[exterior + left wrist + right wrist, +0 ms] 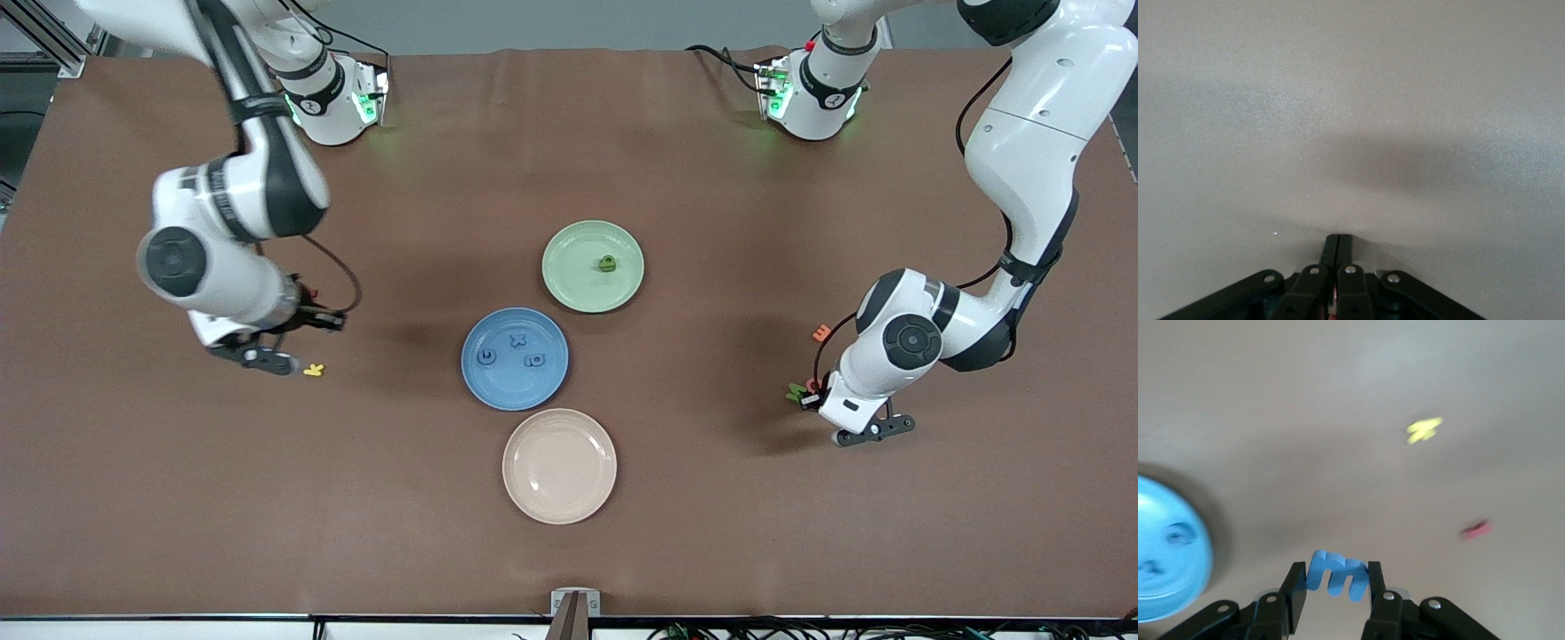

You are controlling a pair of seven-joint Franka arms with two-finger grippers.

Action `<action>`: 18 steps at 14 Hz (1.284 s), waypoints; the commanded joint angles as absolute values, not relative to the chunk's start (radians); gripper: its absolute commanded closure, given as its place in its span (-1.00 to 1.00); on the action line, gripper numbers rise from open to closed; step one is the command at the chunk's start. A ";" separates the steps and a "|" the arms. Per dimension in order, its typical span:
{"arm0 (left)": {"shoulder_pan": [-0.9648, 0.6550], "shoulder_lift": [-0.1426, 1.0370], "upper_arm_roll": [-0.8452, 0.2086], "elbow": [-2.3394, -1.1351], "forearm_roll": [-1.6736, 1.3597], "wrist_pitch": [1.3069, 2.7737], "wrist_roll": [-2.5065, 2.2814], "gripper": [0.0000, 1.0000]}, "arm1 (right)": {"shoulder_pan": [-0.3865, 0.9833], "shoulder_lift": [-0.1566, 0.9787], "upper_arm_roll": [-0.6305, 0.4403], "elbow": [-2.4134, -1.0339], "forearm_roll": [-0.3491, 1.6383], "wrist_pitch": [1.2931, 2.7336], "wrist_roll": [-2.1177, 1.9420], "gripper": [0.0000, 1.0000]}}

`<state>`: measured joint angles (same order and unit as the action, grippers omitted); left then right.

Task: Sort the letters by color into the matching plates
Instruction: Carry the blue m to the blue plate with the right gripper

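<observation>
a: where are the letters, and what holds them?

b: the right gripper [1336,577], over bare table toward the right arm's end, is clamped on a blue letter [1336,572], a chunky comb-shaped piece pinched across its width. three more blue letters [516,350] lie in the blue plate [477,388] at the table's middle. one green letter [607,263] sits in the pale green plate [569,286], which is farther from the front camera. another green letter [796,391] lies on the table just beside the left gripper [1338,248], whose fingers are pressed together on nothing i can see.

a: how would a letter handle?

b: judging by looks, very light and slightly squashy, like foam, matte so not slippery. grip across the flat sides at the thick middle; the thin prongs could bend or let it twist.

a: anything else?

b: a yellow letter [314,369] near the right gripper, an orange one [821,333] toward the left arm's end, and an empty beige plate [559,509].
</observation>
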<state>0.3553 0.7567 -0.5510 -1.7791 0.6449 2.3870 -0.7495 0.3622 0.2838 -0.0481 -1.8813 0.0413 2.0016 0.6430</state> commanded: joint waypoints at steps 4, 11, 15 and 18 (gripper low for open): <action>0.374 0.727 -0.583 -1.786 0.653 2.329 -0.713 0.99 | 0.613 0.633 -0.058 -1.571 0.072 2.084 1.054 0.60; 0.377 0.727 -0.583 -1.786 0.650 2.321 -0.718 0.88 | 0.617 0.750 -0.057 -1.519 0.109 2.295 1.057 0.60; 0.383 0.716 -0.583 -1.784 0.649 2.313 -0.722 0.86 | 0.623 0.781 -0.057 -1.491 0.115 2.313 1.057 0.60; 0.379 0.715 -0.587 -1.769 0.617 2.299 -0.726 0.86 | 0.621 0.776 -0.058 -1.491 0.114 2.309 1.054 -0.71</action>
<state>0.3763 0.7441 -0.5753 -1.7697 0.6411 2.3298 -0.7258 0.6242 0.7643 -0.0592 -1.5207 0.1010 2.3132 1.0608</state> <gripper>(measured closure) 0.930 0.537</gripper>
